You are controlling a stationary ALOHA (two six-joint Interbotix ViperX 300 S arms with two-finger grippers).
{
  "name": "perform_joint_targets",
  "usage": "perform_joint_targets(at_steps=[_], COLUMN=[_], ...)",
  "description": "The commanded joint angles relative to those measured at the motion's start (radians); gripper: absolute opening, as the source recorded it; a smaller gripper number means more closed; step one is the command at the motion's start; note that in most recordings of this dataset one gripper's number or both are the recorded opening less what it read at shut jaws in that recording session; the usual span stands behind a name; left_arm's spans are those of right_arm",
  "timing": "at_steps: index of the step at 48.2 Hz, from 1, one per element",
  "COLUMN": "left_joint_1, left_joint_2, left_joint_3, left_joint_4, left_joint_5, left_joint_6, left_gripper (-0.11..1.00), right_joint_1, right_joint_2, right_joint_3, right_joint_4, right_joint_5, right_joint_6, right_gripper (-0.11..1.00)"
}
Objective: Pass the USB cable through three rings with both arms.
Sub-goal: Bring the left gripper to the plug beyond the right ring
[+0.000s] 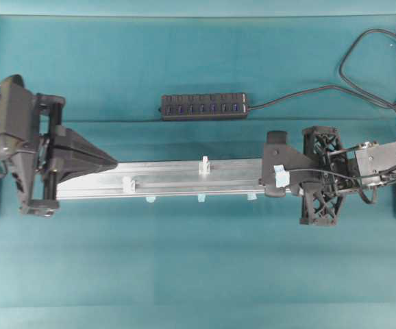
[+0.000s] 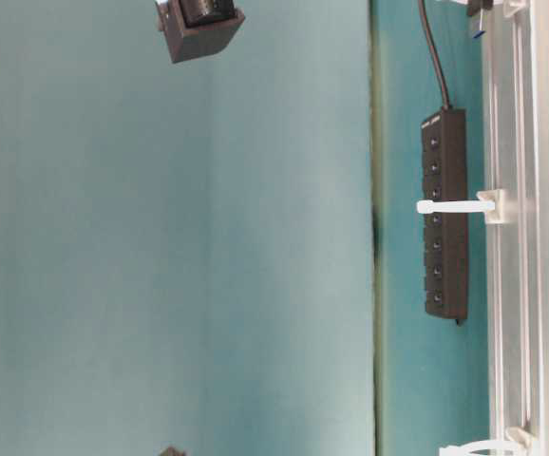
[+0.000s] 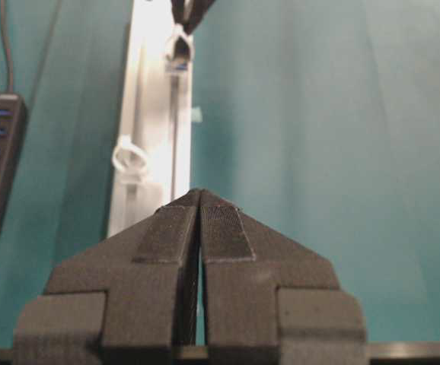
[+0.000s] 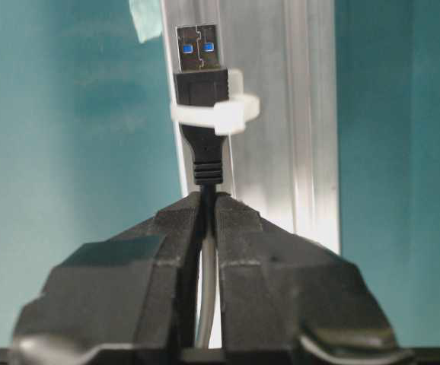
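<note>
The USB cable (image 1: 301, 99) runs from the hub, loops at the back right and comes down to my right gripper (image 1: 264, 177). In the right wrist view that gripper (image 4: 207, 196) is shut on the cord just behind the plug (image 4: 201, 76). The plug sits inside a white ring (image 4: 231, 115), with its metal tip past it. This ring is hidden under the gripper in the overhead view. Two more rings (image 1: 204, 164) (image 1: 127, 184) stand empty on the silver rail (image 1: 164, 177). My left gripper (image 1: 116, 164) (image 3: 199, 199) is shut and empty over the rail's left end.
A black multi-port hub (image 1: 203, 106) lies behind the rail on the teal table. Small pale blue tabs (image 1: 201, 199) line the rail's front edge. In the left wrist view the nearest ring (image 3: 131, 160) stands just ahead of the fingertips.
</note>
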State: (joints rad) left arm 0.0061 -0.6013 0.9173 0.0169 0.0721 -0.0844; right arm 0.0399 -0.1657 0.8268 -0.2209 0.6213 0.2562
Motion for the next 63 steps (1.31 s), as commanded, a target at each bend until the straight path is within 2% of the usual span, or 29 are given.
perform_joint_targets(at_steps=[1,12,17,22,32,38,53,63], left_joint_1=[0.005,0.017,0.021,0.021,0.028,0.028,0.046,0.043], left_joint_2=[0.015,0.086,0.124,0.167,0.278,0.354,0.571,0.689], left_joint_3=[-0.035,-0.071,-0.086,-0.103,-0.153,-0.189,-0.299,-0.394], left_joint_4=[0.003,0.003,0.003,0.003,0.003,0.003,0.003,0.003], left_joint_5=[-0.009,-0.009,-0.014,-0.029,-0.072,-0.089,-0.21,-0.232], left_joint_6=[-0.002,0.0,0.002,0.005,0.006,0.009,0.025,0.075], left_gripper=[0.01,0.01,0.09,0.26,0.71,0.85,0.87,0.87], right_joint_1=[-0.005,-0.005,-0.008,-0.014,-0.031,-0.031,-0.031,-0.031], right_joint_2=[-0.003,-0.003,-0.003,-0.005,-0.006,-0.008,-0.023,-0.025], right_joint_3=[-0.014,-0.012,-0.008,-0.006,0.006,0.012,0.048,0.051], right_joint_4=[-0.003,-0.003,-0.003,-0.003,-0.003,-0.003,0.002,0.003], right_joint_5=[-0.006,-0.044,-0.067,-0.077,-0.103,-0.11,-0.196,-0.202], right_joint_6=[0.015,0.015,0.015,0.015,0.015,0.015,0.015,0.017], right_gripper=[-0.09,-0.09,-0.09,-0.09,-0.09,-0.09,-0.09,-0.09])
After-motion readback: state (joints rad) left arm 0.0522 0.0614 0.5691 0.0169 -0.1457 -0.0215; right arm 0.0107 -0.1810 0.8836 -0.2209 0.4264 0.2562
